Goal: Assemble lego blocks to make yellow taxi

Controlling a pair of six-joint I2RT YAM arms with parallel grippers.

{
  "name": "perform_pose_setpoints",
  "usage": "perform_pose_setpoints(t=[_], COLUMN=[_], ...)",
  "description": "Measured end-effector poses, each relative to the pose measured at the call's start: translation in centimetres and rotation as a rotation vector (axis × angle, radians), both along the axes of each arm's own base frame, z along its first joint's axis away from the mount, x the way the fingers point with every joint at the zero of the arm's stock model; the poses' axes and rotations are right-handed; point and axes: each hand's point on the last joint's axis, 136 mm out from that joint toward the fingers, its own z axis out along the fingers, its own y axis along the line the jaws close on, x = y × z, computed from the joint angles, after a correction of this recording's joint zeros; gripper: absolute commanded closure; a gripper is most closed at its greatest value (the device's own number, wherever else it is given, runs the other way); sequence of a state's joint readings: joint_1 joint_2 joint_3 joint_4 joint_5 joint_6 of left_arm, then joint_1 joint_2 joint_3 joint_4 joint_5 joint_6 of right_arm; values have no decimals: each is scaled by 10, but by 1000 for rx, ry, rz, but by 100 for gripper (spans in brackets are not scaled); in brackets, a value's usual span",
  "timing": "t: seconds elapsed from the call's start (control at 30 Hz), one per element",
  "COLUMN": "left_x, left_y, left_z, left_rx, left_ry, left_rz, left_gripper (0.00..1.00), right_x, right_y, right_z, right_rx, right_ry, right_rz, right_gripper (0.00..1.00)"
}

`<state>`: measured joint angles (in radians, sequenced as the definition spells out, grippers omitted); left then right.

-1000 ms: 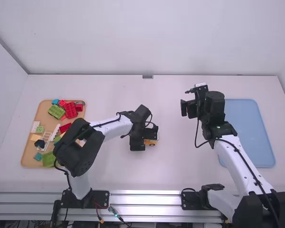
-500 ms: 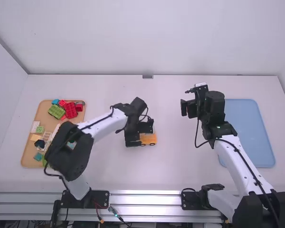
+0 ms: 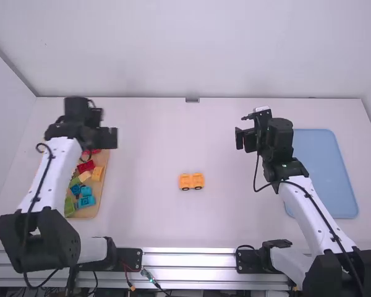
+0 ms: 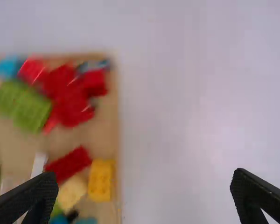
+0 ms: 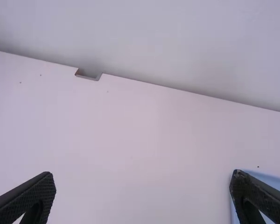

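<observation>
A robotics lab (two arms (image 3: 312,207), metal rail (image 3: 191,263)).

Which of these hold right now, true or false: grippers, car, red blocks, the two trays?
1. The left gripper and right gripper are both open. True.
2. Red blocks lie on the wooden tray. True.
3. The left gripper holds the car. False: its fingers are apart with nothing between them.
4. The orange-yellow car is on the table between the wooden tray and the blue tray. True.
5. The blue tray is left of the car. False: it is to the right.
6. The right gripper is over the wooden tray. False: it is nearer the blue tray.
</observation>
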<state>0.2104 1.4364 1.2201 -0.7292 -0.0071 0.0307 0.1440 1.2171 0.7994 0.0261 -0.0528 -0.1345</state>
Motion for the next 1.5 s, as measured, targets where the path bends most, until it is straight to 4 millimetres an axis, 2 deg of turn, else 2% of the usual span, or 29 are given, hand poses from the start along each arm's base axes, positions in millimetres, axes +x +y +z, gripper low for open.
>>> perform_pose_setpoints(t=[0.03, 0.1, 0.13, 0.23, 0.27, 0.37, 0.5, 0.6, 0.73, 0.77, 0.8, 0.9, 0.93, 1.1, 1.17, 1.2, 1.3, 1.5], left_x=[-10, -29, -33, -53, -54, -58, -64, -73, -90, -92, -99, -110, -113, -111, -107, -104, -99, -105], left_y=[25, 62, 68, 114, 115, 157, 186, 201, 219, 221, 227, 235, 238, 238, 235, 235, 235, 239], left_z=[-6, -20, -24, -54, -55, -82, -107, -115, -114, -114, -114, -114, -114, -114, -115, -115, -114, -114], left_rx=[-43, -115, -129, -224, -226, -276, -362, -408, -474, -478, -487, -483, -478, -427, -398, -384, -361, -308], left_ry=[20, 69, 82, 187, 190, 228, 228, 208, 169, 166, 157, 154, 152, 173, 186, 185, 180, 197], left_rz=[151, 382, 426, 708, 716, 883, 986, 1041, 1114, 1121, 1142, 1147, 1143, 1105, 1090, 1082, 1069, 1109], left_gripper=[1, 1, 1, 1, 1, 1, 1, 1, 0, 2, 12, 13, 19, 17, 20, 26, 35, 32], right_x=[0, 0, 0, 0, 0, 2, 3, 3, 3, 3, 3, 3, 4, 5, 5, 5, 5, 4], right_y=[0, 0, 0, 0, 0, 0, 1, 0, 0, 0, 0, 1, 0, 1, 1, 1, 1, 1], right_z=[0, 0, 0, 0, 1, 4, 5, 5, 5, 5, 6, 6, 7, 10, 10, 10, 9, 8], right_rx=[0, 2, 2, 0, 1, 3, 4, 4, 4, 5, 5, 4, 4, 9, 9, 10, 9, 7], right_ry=[0, 0, 0, -2, -3, -20, -23, -24, -25, -25, -26, -28, -34, -44, -44, -43, -43, -37], right_rz=[0, -1, -1, 1, 0, 0, 1, 0, 0, -1, 0, 0, 0, -1, -1, -1, -2, 0], right_gripper=[1, 1, 1, 1, 1, 1, 1, 1, 1, 1, 1, 1, 1, 1, 1, 1, 1, 1])
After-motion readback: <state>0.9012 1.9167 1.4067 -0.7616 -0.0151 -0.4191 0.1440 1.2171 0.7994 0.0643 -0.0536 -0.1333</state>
